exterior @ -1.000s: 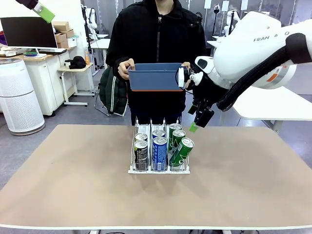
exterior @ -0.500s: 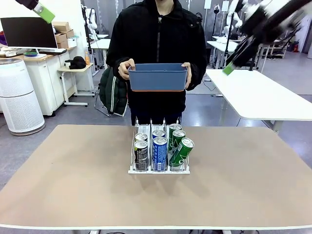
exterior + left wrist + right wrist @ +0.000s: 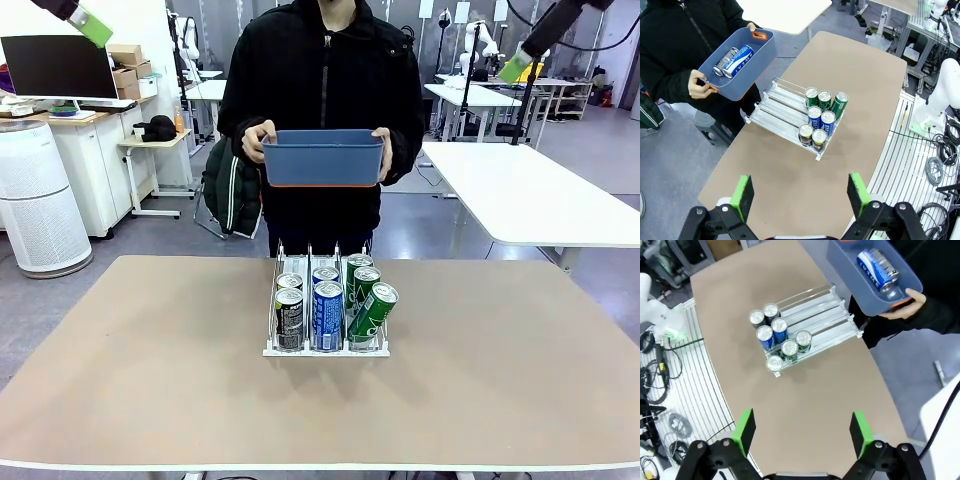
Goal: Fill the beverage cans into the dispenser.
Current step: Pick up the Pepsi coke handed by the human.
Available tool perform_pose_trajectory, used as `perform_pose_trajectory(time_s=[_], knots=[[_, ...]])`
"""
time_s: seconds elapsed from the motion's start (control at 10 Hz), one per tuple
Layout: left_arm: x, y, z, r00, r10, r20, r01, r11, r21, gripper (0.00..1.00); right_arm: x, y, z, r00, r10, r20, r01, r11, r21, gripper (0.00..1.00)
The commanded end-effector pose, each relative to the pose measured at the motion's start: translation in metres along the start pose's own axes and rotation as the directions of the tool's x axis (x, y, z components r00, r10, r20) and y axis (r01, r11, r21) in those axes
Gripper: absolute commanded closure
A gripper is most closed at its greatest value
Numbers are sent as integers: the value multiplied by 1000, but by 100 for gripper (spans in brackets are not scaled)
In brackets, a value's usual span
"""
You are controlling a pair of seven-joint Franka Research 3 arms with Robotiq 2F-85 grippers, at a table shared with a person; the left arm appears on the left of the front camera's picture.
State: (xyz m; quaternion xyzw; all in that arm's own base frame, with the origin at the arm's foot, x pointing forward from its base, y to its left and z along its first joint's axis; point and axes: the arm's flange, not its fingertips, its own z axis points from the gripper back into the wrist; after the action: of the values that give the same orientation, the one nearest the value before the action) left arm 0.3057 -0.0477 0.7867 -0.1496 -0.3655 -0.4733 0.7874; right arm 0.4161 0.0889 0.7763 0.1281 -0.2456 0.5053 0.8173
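Up and away goes the right gripper [image 3: 802, 429] from beside the dispenser [image 3: 777, 102]; it is now high, jaws wide, empty. The left gripper [image 3: 801, 192] hangs spread too. Seven beverage cans [image 3: 328, 312] fill the dispenser's front. A person holds a blue bin [image 3: 323, 160] behind.

Seven cans [image 3: 328, 315] packed at the six o'clock end of the white dispenser [image 3: 325, 352]; front green can [image 3: 372, 312] tilts toward one o'clock.
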Motion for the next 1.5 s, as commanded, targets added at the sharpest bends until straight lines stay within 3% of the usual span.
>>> perform_pose_trajectory(time_s=[0.0, 0.7, 1.4], knots=[[-1, 1, 0, 1000, 0, -3, 0, 1000, 6, 0, 5, -7, 20, 999, -35, 1, 35, 998, -44, 0], [-1, 1, 0, 1000, 0, -3, 0, 1000, 6, 0, -23, -42, 58, 966, -56, 252, 83, 992, -98, 0], [-1, 1, 0, 1000, 0, -3, 0, 1000, 6, 0, -20, -43, 64, 971, -79, 225, 104, 989, -102, 0]])
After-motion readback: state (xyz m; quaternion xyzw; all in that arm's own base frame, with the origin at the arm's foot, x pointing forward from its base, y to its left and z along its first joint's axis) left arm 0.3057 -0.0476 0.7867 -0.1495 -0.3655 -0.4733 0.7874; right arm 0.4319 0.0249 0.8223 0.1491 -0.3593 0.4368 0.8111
